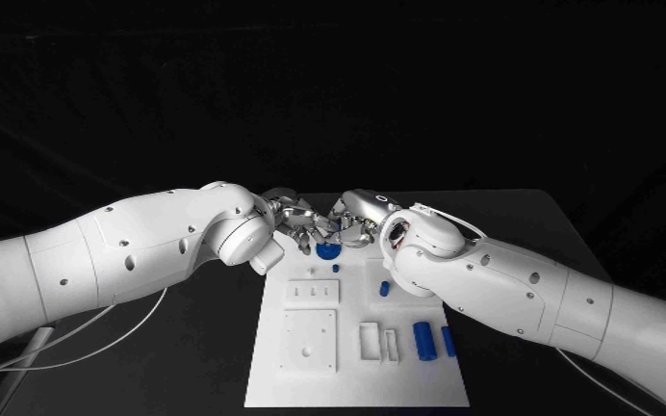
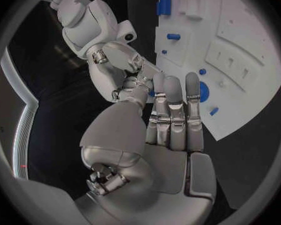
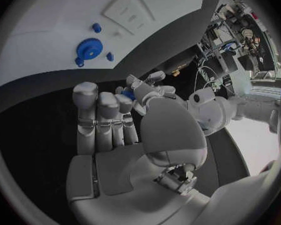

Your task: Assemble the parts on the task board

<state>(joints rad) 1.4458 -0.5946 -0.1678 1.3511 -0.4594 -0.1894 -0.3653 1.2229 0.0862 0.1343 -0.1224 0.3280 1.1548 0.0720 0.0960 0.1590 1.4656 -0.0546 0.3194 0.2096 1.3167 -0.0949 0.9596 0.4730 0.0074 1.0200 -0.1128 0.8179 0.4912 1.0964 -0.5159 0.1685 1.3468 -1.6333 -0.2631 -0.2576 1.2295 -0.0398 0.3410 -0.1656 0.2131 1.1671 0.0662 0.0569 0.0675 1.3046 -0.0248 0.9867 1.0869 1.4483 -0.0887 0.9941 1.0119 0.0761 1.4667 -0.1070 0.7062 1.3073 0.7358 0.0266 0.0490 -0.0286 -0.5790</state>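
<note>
The left robot hand (image 1: 288, 216) and the right robot hand (image 1: 357, 219) meet at 12 o'clock of the task board (image 1: 358, 377). Together they pinch a small blue part (image 3: 128, 93). A blue gear (image 1: 327, 251) lies just below.

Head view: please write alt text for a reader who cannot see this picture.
The left hand and right hand meet above the far end of the white task board, close over a round blue part. More blue parts lie on the board's right side, on a black table.
</note>
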